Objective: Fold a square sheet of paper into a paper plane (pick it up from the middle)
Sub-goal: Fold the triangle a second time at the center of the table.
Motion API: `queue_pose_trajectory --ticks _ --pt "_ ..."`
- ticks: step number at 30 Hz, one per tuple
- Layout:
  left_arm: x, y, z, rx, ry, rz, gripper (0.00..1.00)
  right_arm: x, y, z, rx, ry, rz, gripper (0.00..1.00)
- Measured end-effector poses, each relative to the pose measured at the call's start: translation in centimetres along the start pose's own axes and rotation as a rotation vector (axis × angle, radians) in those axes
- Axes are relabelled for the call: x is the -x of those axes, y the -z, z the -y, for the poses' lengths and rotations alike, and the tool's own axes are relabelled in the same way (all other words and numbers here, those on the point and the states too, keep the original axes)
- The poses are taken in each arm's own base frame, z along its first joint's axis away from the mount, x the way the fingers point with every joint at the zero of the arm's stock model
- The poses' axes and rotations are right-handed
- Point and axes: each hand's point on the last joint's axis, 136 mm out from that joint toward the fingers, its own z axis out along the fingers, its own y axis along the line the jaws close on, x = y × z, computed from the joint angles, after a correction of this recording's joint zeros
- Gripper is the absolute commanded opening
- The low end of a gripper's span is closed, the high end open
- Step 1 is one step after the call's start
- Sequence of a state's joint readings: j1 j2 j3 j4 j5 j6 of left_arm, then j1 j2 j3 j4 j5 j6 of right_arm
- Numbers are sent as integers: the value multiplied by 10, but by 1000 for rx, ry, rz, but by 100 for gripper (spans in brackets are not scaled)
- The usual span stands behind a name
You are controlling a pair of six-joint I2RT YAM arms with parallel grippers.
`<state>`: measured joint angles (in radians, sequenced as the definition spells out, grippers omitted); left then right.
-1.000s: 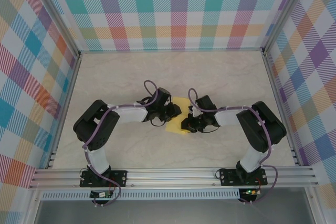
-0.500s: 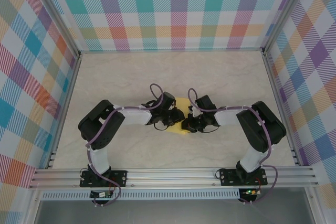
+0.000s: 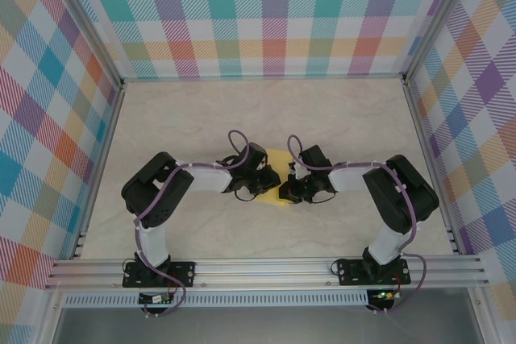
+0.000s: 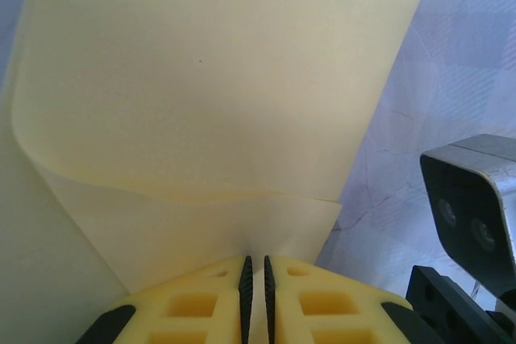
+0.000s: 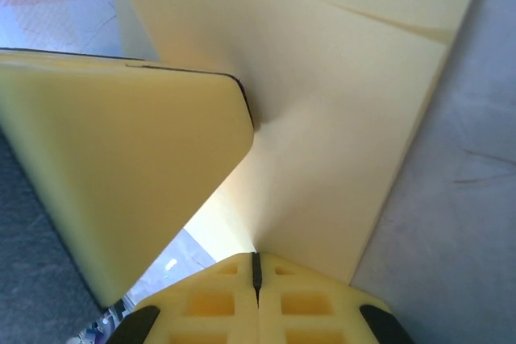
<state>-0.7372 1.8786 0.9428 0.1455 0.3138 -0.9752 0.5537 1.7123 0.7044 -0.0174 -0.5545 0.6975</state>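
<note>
The square sheet of paper sits mid-way on the worktop, with the right tool clamped on it and the left tool slightly open at it. It looks thin and floppy and should crease easily, so holds near its middle would limit sagging.

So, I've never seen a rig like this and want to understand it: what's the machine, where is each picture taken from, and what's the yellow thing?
These are two robot arms bolted at the near edge of a table. One picture looks down from above; the two close-ups come from a camera on each wrist. The left gripper and right gripper meet mid-table, the left still slightly open and the right shut on a yellow sheet of paper, which curls rather than lying flat.
</note>
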Motion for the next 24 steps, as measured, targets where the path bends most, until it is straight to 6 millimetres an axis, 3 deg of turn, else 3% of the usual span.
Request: queue_pose_trajectory --ticks 17,24 --pt "30 11 -16 -3 29 21 16 2 -1 -1 0 4 -2 4" --pt "59 20 -27 21 50 67 16 2 -1 -1 0 7 -2 4"
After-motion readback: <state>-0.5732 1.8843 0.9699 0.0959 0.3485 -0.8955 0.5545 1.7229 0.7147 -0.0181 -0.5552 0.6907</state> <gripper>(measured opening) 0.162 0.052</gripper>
